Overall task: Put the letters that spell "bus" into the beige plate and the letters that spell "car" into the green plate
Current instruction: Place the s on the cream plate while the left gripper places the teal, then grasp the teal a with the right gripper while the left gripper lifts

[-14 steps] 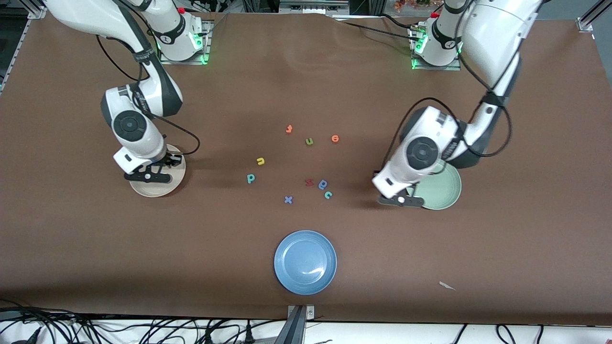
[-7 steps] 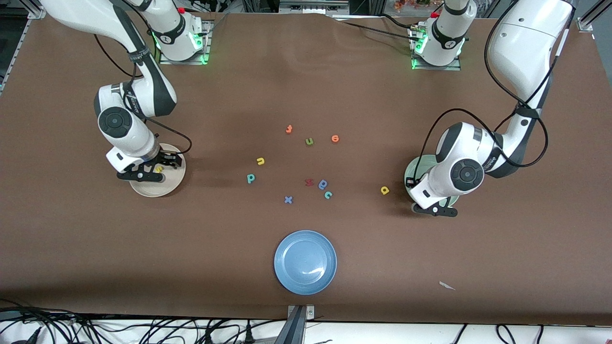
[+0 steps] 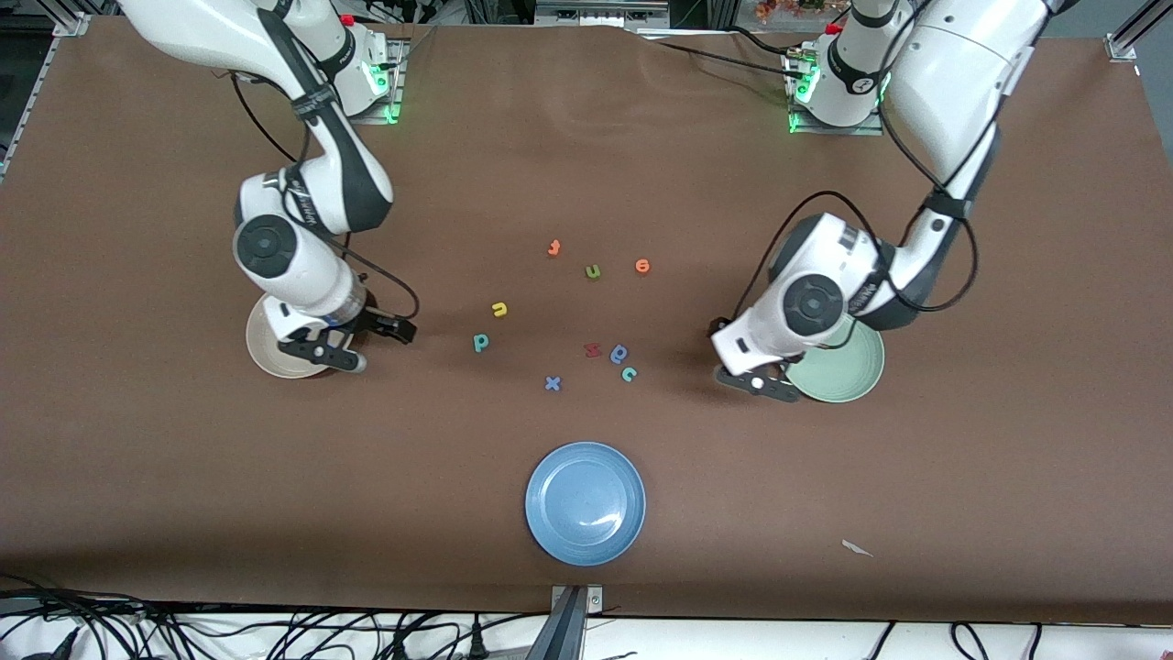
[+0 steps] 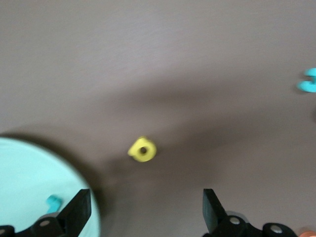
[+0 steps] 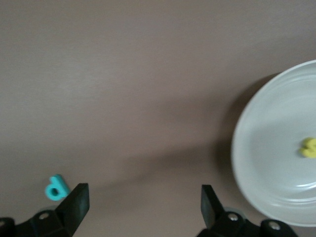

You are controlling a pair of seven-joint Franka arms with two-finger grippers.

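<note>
Left end effector [image 4: 143,215]: released, empty, over bare tabletop [image 3: 825,550] just beside green plate [image 3: 848,371] | yellow a [image 4: 142,149]: on tabletop beside that plate | teal r [image 4: 52,202]: in green plate | right end effector [image 5: 140,210]: released, empty, beside beige plate [image 5: 276,153] | yellow s [image 5: 309,147]: in beige plate | teal b [image 3: 480,342], yellow-orange u [image 3: 499,309], teal c [image 3: 629,373]: mid-tabletop.

**Three cameras: one high, two on the wrists**

The front view looks steeply down from high across the table [image 3: 183,477], facing both arm bases and taking in the whole top. Each wrist camera looks down close to the cloth past its own fingers. The beige plate [image 3: 266,353] [image 5: 276,153] shows in the front and right wrist views; the green plate [image 3: 848,371] [image 4: 29,187] in the front and left wrist views.
</note>
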